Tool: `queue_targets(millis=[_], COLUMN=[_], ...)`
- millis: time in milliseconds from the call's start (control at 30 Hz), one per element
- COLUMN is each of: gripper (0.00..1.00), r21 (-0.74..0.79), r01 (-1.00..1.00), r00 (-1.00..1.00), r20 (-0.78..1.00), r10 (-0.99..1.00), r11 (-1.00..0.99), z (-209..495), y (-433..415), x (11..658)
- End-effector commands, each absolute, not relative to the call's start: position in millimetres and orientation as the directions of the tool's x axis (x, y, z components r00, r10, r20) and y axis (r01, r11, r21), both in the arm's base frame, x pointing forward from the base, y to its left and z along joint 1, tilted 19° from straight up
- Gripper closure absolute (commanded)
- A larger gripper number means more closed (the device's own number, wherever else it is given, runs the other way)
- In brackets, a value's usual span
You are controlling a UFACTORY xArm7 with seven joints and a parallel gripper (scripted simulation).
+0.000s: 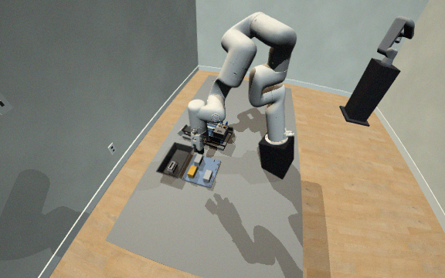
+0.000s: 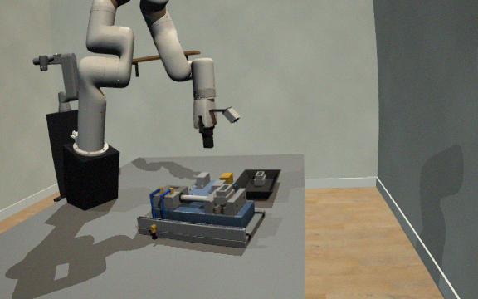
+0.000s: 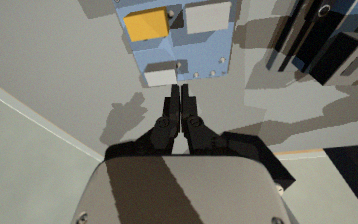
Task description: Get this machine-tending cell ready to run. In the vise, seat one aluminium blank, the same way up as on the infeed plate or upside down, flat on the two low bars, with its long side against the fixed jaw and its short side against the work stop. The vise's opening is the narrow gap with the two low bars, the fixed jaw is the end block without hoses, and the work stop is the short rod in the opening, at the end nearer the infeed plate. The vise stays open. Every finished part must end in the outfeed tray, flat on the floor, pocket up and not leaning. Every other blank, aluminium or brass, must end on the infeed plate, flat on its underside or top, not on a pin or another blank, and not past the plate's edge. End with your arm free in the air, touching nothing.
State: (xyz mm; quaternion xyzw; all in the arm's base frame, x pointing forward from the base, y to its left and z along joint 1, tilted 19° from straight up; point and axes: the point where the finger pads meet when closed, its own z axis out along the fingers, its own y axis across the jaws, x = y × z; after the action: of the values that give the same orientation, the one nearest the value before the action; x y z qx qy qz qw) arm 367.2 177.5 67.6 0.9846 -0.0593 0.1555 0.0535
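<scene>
My gripper [image 2: 207,142] is shut and empty, high in the air above the gap between the vise [image 2: 203,204] and the blue infeed plate [image 1: 203,172]. In the wrist view the closed fingertips [image 3: 179,91] hang over the plate's near edge [image 3: 177,45]. On the plate lie a brass blank [image 3: 146,25] and two aluminium blanks [image 3: 208,17] [image 3: 161,77], all flat. A grey block with a dark pocket on top [image 2: 224,192] sits in the vise opening. The dark outfeed tray holds one finished part [image 2: 260,178], pocket up.
The arm's black base pedestal [image 2: 90,174] stands on the grey mat beside the vise. Blue hoses [image 2: 159,199] rise at the vise's end towards the pedestal. A second dark pedestal with a grey arm [image 1: 371,90] stands far off by the wall.
</scene>
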Motion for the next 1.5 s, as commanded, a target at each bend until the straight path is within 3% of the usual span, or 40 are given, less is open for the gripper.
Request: queue_targets(millis=[0, 1467], gripper=[1.0, 1.0], r21=[0.086, 0.086], r01=[-0.133, -0.133], r00=[0.944, 0.944], r20=[0.314, 0.314], r10=[-0.1, -0.1], r11=[-0.987, -0.987], z=[59, 26], y=[178, 174], x=[372, 384])
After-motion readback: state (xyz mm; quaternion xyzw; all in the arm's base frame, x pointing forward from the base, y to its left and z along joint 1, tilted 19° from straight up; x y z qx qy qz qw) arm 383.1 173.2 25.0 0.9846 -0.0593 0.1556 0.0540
